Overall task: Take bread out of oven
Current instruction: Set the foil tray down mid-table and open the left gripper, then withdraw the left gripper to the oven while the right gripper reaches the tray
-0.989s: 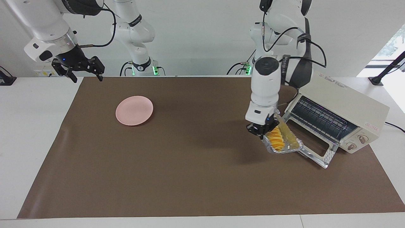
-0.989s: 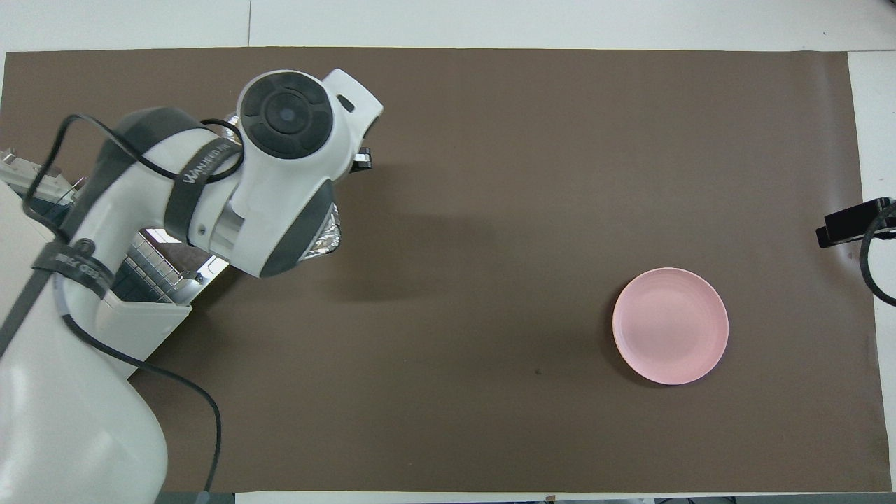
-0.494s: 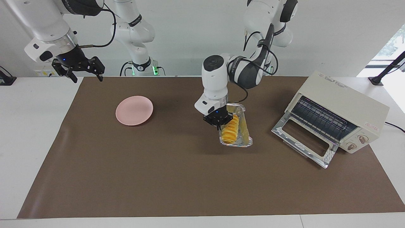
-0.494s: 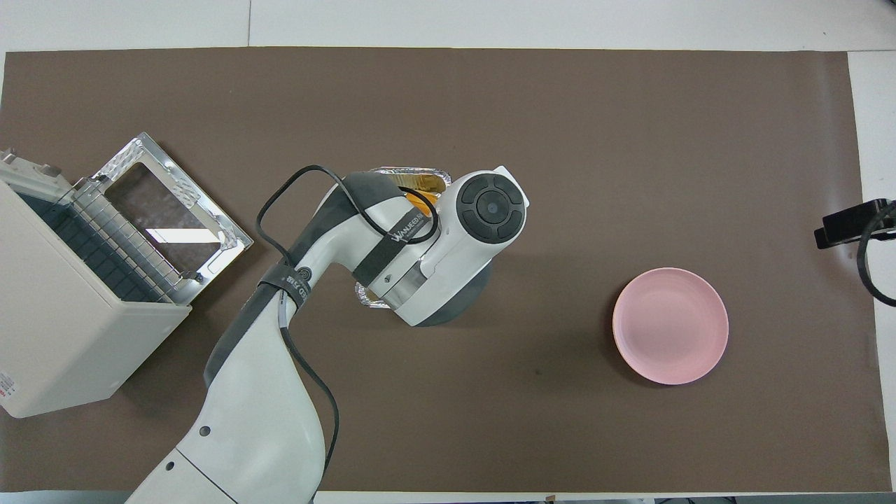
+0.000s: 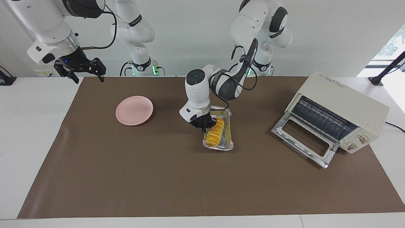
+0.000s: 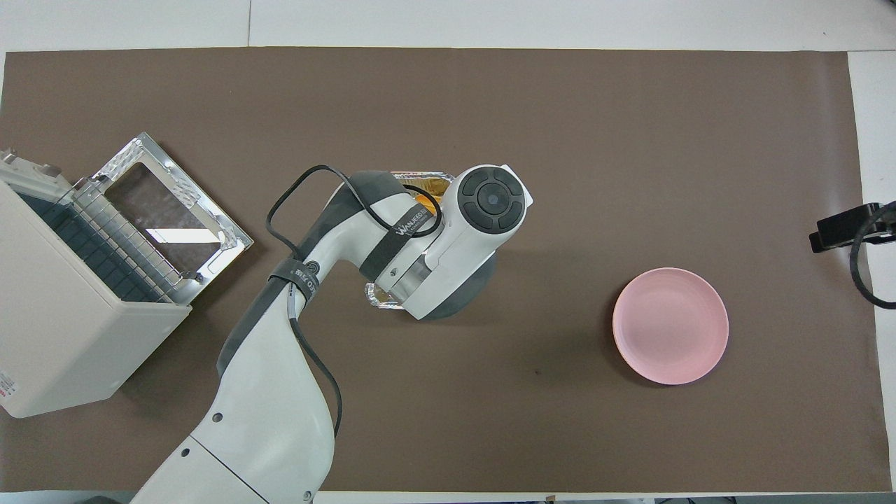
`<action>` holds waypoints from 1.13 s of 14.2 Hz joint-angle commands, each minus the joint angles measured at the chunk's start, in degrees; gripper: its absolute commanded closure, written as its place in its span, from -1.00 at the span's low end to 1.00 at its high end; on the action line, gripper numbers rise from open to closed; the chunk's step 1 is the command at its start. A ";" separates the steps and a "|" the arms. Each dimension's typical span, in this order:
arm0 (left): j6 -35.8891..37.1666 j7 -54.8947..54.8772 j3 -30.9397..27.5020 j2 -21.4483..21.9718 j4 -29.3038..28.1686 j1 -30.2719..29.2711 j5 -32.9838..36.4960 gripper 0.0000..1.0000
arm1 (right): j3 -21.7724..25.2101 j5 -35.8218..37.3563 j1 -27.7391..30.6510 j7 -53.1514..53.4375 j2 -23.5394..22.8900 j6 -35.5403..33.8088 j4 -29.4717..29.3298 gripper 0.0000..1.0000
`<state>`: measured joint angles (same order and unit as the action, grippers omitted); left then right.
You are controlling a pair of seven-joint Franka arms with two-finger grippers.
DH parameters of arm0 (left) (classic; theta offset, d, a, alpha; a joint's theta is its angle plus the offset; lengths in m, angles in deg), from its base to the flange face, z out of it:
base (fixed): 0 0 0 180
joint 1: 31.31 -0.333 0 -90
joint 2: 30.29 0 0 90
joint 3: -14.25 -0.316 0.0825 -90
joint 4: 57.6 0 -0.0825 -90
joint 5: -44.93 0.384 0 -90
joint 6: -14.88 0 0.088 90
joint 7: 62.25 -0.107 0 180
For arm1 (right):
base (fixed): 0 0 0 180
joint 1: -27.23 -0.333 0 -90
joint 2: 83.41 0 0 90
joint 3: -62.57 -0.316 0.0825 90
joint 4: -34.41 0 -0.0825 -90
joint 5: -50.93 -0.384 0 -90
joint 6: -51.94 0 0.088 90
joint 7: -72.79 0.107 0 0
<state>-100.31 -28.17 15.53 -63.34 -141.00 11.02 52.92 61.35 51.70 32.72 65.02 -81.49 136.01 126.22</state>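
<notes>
While the oven (image 5: 338,114) sits at the left arm's end of the table (image 5: 31,133), its glass door (image 5: 303,142) hangs open and flat, showing the wire rack (image 5: 319,118) inside. Its two knobs (image 5: 357,142) face away from the robots. The bread (image 5: 215,132) is out of the oven now. It lies in a foil tray (image 5: 226,144) on the brown mat (image 5: 158,177), near the middle of the table, between the oven and a pink plate (image 5: 134,110). The loaf is golden yellow and ridged like slices, and it runs lengthwise along the tray.

The left gripper (image 5: 202,124) reaches in from the oven's end and is down at the tray's rim, about midway along the edge toward the plate. Its fingers look nearly pressed together at that foil edge, but I cannot tell whether they are pinching it or have let go. Seen from overhead, the left arm's wrist (image 6: 448,245) covers most of the tray, with only the tray's ends peeking out.

The right gripper (image 5: 84,71) waits in the air at the right arm's end of the table, well apart from the plate. Its fingers are spread wide and hold nothing.

The plate lies bare on the mat, toward the right arm's end.
</notes>
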 commanded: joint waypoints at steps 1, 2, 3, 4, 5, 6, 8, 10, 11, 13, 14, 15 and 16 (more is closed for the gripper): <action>0.41 -0.50 -1.19 -0.08 0.52 0.82 -0.61 -0.99 | -0.37 -0.15 -0.05 1.18 3.26 3.46 5.04 -1.00; 1.19 -0.16 -1.37 0.01 1.04 1.08 -0.69 -1.00 | -0.54 -0.15 -0.05 1.18 3.53 4.07 5.57 -1.00; 2.33 0.89 -1.63 0.18 1.57 1.08 -0.69 -1.00 | -0.72 -0.15 -0.13 1.27 3.53 4.34 5.83 -1.00; 2.61 1.77 -2.42 0.88 1.84 0.82 -0.69 -1.00 | -0.81 -0.15 -0.31 1.62 3.44 4.52 5.84 -1.00; 2.87 1.61 -3.47 3.84 1.23 -0.14 -0.87 -1.00 | -0.81 -0.15 -1.61 2.58 3.27 5.56 5.92 -1.00; 4.09 1.26 -3.57 7.79 -0.52 -2.85 -0.96 -1.00 | -0.81 -0.15 -3.19 4.59 3.27 7.05 6.45 -1.00; 8.65 0.29 -3.48 14.39 -2.20 -8.30 -0.96 -1.00 | -0.81 -0.15 -6.88 10.03 2.74 8.30 6.71 -1.00; 12.52 -3.38 -3.48 18.18 -2.12 -13.31 -1.05 -1.00 | -0.81 -0.15 -10.66 14.17 1.95 11.18 7.76 -1.00; 14.11 -6.19 -3.31 20.03 -2.12 -16.20 -1.39 -1.00 | -0.81 -0.15 -12.25 16.19 0.73 12.24 7.86 -1.00; 18.67 -12.33 -3.48 23.89 -2.03 -23.23 -6.56 -1.00 | -0.81 -0.24 -16.54 21.46 -2.78 16.19 7.42 -1.00; 22.35 -16.11 -3.57 25.65 -2.03 -25.87 -7.02 -1.00 | -0.81 -0.24 -18.92 25.23 -4.54 18.65 7.16 -1.00; 24.82 -19.28 -3.57 26.80 -1.94 -27.73 -7.02 -1.00 | -0.81 -0.24 -21.38 29.18 -6.30 20.67 7.07 -1.00; 26.41 -21.23 -3.57 27.86 -1.94 -29.66 -7.02 -1.00 | -0.81 -0.24 -23.32 32.27 -7.62 22.43 7.07 -1.00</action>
<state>-76.76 -45.43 11.37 -38.93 -140.55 -15.62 47.17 60.31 51.64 12.68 91.75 -86.35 155.47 133.61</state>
